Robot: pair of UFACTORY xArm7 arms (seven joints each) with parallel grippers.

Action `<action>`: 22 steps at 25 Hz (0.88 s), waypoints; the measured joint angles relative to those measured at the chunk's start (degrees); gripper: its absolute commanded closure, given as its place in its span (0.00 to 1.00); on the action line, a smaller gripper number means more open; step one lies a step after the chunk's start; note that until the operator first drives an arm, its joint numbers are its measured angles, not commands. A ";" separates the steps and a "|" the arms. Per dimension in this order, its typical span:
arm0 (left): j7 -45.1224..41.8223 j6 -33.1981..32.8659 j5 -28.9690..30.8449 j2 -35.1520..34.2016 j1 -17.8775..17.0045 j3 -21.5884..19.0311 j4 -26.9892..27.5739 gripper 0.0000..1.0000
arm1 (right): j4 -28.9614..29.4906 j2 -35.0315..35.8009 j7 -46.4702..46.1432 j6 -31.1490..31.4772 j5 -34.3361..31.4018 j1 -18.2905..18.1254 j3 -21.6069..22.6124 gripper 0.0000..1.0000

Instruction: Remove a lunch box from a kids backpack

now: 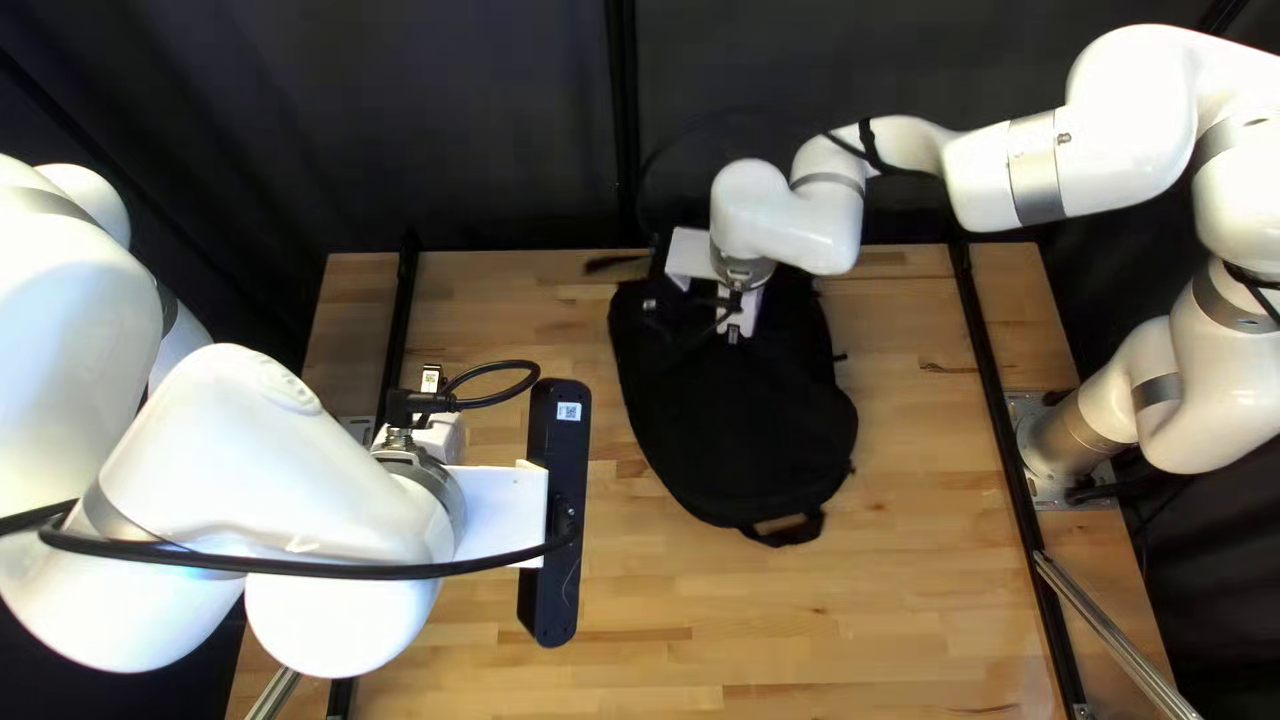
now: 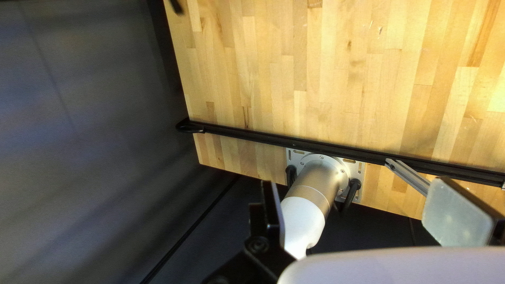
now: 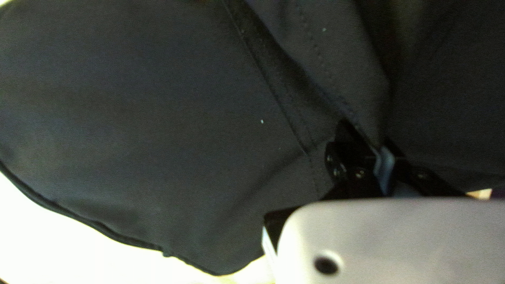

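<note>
The black backpack (image 1: 747,414) lies on the table right of centre in the top left view. At its far end is my right gripper (image 1: 735,320), reaching down to it. In the right wrist view dark backpack cloth (image 3: 184,115) spreads ahead of and beside my right gripper (image 3: 375,143), whose fingers are close together on a fold of it. My left gripper (image 1: 500,514) is left of the backpack, its fingertips hidden there. The left wrist view shows my left gripper (image 2: 356,192) with fingers wide apart and nothing between them. No lunch box is visible.
A long black bar (image 1: 555,534) is mounted at my left wrist, beside a looped cable. Black rails (image 1: 1000,387) run along the wooden table (image 1: 800,627) near its sides. The left wrist view shows my left arm's own base (image 2: 315,181). A dark curtain (image 1: 507,120) hangs behind the table.
</note>
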 measured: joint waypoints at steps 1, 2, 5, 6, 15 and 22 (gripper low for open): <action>0.00 0.00 0.00 0.00 0.00 0.00 0.00 0.00 | 0.00 0.00 0.01 0.01 0.00 -0.01 -0.01 1.00; 0.00 0.00 0.00 0.00 0.00 0.00 0.00 0.00 | 0.01 0.00 0.01 0.01 0.01 -0.01 -0.01 1.00; 0.00 0.00 0.00 0.00 0.00 0.00 0.00 0.00 | 0.01 0.00 0.02 0.01 0.01 -0.01 -0.01 1.00; 0.00 0.00 0.00 0.00 0.00 0.00 0.00 0.00 | 0.01 0.00 0.02 0.01 0.01 -0.01 -0.01 1.00; 0.00 0.00 0.00 0.00 0.00 0.00 0.00 0.00 | 1.85 0.04 9.93 1.23 -1.15 2.16 0.33 1.00; 0.00 0.00 0.00 0.00 0.00 0.00 0.00 0.00 | 1.66 -1.89 33.75 2.15 -4.02 5.21 -0.08 1.00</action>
